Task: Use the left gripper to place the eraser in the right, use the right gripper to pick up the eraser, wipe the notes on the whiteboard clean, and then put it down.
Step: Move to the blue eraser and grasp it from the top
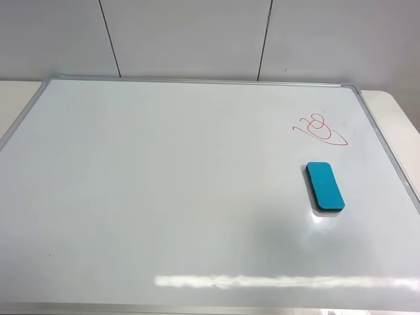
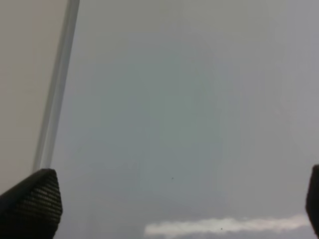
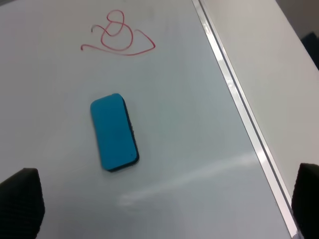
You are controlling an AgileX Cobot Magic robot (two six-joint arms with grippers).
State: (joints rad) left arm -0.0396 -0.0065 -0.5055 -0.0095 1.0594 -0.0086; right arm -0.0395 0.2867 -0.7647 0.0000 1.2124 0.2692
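The teal-blue eraser lies flat on the whiteboard at its right side, just in front of the red notes. Neither arm shows in the exterior high view. In the right wrist view the eraser lies ahead of my right gripper, whose fingertips stand wide apart and empty; the notes lie beyond the eraser. In the left wrist view my left gripper is open and empty over bare board near the frame.
The board's silver frame runs along the right, with the cream table beyond it. A grey panelled wall stands behind the board. A light glare streak lies near the board's front edge.
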